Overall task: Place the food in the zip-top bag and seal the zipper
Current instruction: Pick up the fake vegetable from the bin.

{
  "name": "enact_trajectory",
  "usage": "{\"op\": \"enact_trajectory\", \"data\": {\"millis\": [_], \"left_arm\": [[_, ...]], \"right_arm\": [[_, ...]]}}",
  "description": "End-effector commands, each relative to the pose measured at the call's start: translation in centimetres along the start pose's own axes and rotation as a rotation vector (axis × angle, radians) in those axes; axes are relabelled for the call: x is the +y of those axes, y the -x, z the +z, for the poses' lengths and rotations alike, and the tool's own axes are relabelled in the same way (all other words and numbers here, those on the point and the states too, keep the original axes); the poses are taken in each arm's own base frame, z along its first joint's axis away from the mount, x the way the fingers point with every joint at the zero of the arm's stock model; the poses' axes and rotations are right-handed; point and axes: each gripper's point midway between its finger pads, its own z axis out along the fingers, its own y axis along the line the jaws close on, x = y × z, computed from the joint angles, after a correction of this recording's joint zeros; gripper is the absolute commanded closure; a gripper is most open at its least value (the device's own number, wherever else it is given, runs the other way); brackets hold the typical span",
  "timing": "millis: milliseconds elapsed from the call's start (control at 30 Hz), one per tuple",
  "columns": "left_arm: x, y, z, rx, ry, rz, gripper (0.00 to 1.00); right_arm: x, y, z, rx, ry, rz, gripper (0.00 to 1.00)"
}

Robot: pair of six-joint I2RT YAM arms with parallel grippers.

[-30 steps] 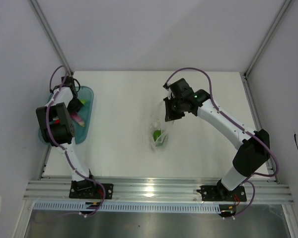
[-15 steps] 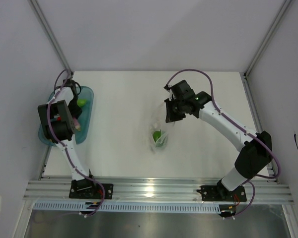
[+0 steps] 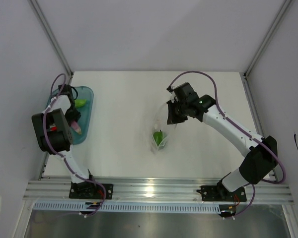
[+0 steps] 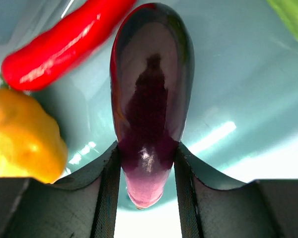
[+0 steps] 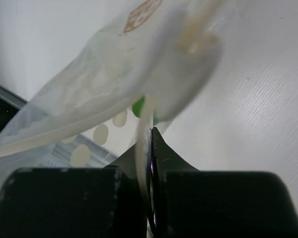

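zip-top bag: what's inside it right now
One green vegetable shows through the zip-top bag and its clear plastic. The crinkled folds near the right gripper could hide more; cannot tell.

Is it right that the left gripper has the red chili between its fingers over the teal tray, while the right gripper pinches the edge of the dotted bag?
No: the left wrist view shows the left gripper has the purple eggplant between its fingers; the red chili lies free beside it in the teal tray. The right gripper does pinch the edge of the dotted bag.
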Motion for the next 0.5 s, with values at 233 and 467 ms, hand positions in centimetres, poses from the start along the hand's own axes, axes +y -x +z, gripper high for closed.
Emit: {"op": "enact_trajectory", "data": {"millis": [233, 467], "left_arm": [[-6.9, 0.4, -16.7, -0.311, -0.584, 0.008, 0.99], [-14.0, -10.7, -34.6, -0.354, -1.417, 0.385, 0.99]], "right_arm": [[0.3, 0.9, 0.6, -0.026, 0.005, 0.017, 1.0], [0.2, 2.0, 0.5, -0.017, -0.031, 0.008, 1.0]]}}
